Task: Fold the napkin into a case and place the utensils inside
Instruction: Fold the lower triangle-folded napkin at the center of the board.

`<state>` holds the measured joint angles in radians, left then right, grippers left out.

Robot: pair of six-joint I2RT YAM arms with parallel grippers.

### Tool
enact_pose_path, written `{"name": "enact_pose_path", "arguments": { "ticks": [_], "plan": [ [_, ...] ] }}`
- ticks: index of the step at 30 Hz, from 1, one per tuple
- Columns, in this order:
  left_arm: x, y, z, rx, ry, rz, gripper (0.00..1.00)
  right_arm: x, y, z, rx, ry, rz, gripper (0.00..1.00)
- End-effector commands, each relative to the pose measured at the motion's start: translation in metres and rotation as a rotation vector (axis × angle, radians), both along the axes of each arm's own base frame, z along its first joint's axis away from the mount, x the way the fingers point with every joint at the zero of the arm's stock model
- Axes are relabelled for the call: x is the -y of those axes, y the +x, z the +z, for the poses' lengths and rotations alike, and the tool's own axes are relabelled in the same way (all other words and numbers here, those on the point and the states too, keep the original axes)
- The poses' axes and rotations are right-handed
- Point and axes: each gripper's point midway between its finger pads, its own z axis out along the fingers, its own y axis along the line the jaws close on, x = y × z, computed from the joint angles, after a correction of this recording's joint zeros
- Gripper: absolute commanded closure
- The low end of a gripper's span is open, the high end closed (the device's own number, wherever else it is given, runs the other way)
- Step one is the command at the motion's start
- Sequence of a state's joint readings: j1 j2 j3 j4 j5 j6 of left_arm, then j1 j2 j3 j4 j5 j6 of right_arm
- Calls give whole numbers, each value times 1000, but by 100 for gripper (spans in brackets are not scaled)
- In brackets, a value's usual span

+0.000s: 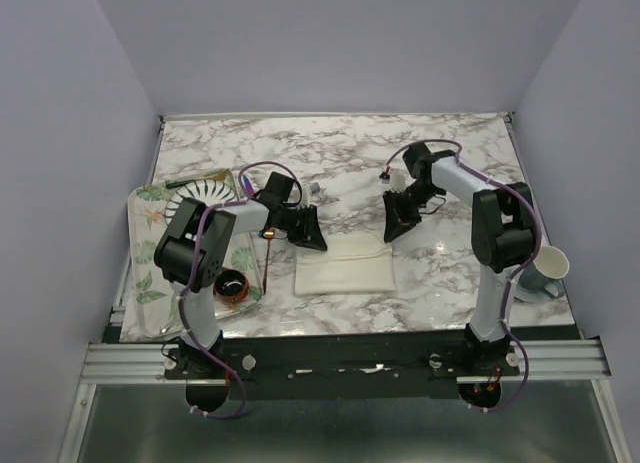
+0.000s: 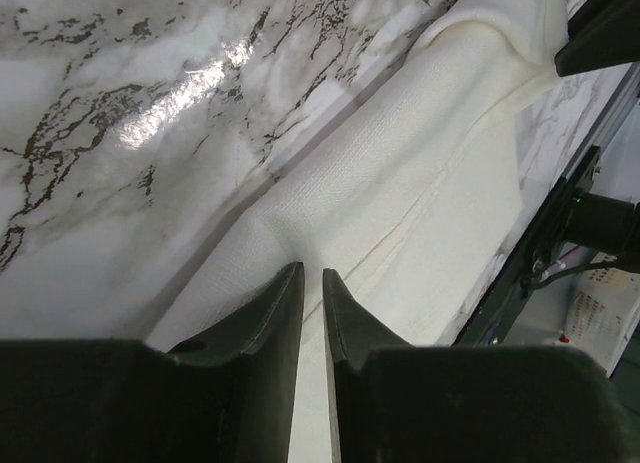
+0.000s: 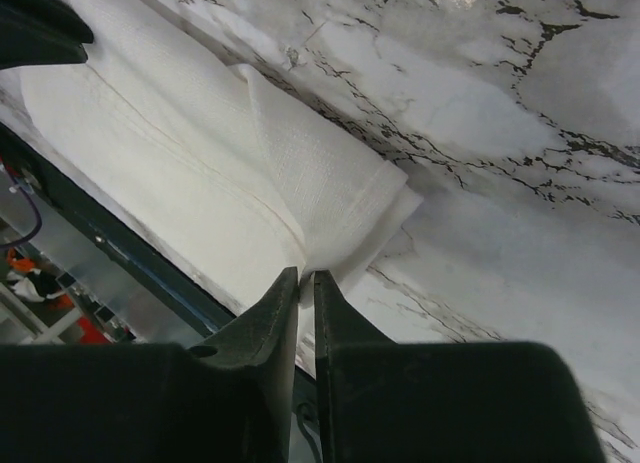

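Inspection of the marble surface, taken from the top view and both wrist views.

1. Napkin: a cream cloth folded into a wide rectangle. It lies on the surface near the front edge, between the two arms. The layers show as parallel edges running along its length. At its right end one flap is turned up and back over the rest.

2. Left pincer: it sits at the napkin's far left corner. The jaws are drawn nearly together, and a raised ridge of cloth runs up into the narrow gap. It is not clenched on the napkin. From above, its dark fingers rest over that corner.

3. Right pincer: it sits at the napkin's far right corner. The jaws are close together with the cloth corner pinched between the tips. It is grasping the napkin.

4. Surroundings: a leaf-patterned tray lies at the left edge of the surface. A white plate with black radial stripes rests in its far part. A mug stands at the right edge, well apart from the napkin.
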<state>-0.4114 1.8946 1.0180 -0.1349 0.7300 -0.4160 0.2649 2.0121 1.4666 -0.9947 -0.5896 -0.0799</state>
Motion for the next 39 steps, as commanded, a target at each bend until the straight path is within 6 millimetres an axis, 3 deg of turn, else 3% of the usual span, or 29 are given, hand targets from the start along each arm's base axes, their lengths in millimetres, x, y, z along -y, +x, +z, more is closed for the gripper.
{"name": "enact_pose_path", "arguments": {
  "ticks": [1, 4, 6, 9, 11, 12, 16, 25, 35, 39],
  "plan": [
    [-9, -7, 3, 52, 18, -13, 70, 6, -4, -18, -38, -35, 0, 90],
    [-3, -4, 30, 195, -21, -74, 66, 8, -5, -21, -40, -46, 6, 99],
    [2, -10, 49, 317, -7, -140, 65, 8, -5, -20, -38, -47, 9, 99],
    [12, -31, 58, 474, 45, -307, 64, 9, -6, -22, -42, -48, 15, 99],
    [13, -43, 53, 556, 93, -420, 64, 9, -5, -23, -40, -49, 21, 99],
    [22, -57, 54, 588, 92, -485, 64, 10, -6, -24, -46, -52, 22, 99],
    [36, -78, 40, 659, 155, -629, 64, 11, -8, -26, -59, -59, 24, 83],
    [52, -81, 17, 667, 258, -701, 66, 20, -7, -27, -41, -113, 20, 67],
    [57, -81, -1, 630, 306, -704, 69, 17, -17, -32, -97, -98, 13, 67],
    [58, -83, -6, 596, 307, -684, 72, 13, -21, -31, -125, -70, 9, 72]
  ]
}}
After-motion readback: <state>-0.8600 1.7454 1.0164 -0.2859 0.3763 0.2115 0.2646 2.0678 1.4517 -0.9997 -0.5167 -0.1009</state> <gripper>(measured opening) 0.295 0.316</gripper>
